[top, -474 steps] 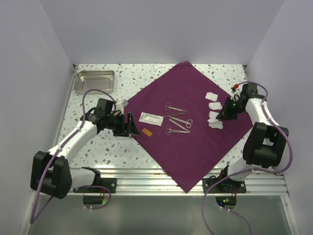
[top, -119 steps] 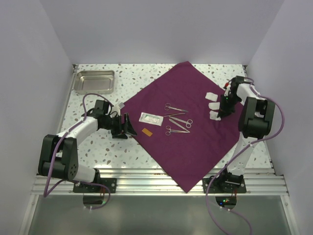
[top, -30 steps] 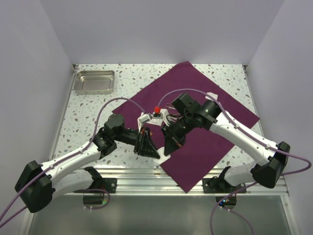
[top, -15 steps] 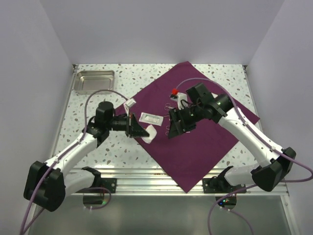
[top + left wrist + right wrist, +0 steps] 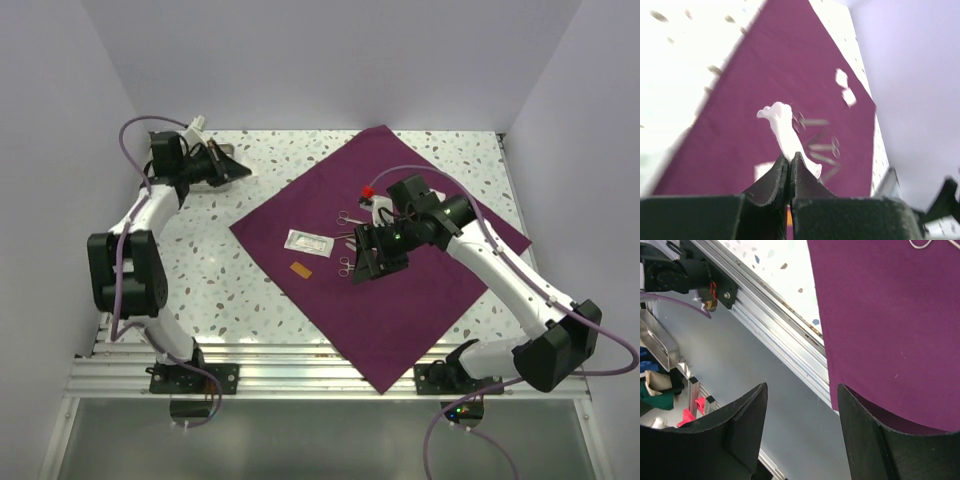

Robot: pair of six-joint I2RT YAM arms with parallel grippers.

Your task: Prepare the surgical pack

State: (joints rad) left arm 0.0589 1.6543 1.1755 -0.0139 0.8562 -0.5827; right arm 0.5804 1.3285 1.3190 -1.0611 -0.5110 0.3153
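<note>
counts first: one surgical pack (image 5: 400, 300), spread flat as a purple diamond mid-table. on it you have one white packet (image 5: 308, 241), one orange tab (image 5: 300, 270), two loose white pads (image 5: 841, 78) near its far-right edge, and metal instruments (image 5: 346, 214) half hidden under your right arm, so no count there. your right gripper (image 5: 365, 262) hangs over the pack's middle, jaws spread, nothing between them. your left gripper (image 5: 232, 168) is out past the pack's far-left edge, fingers pressed together on a white gauze strip (image 5: 780, 122).
</note>
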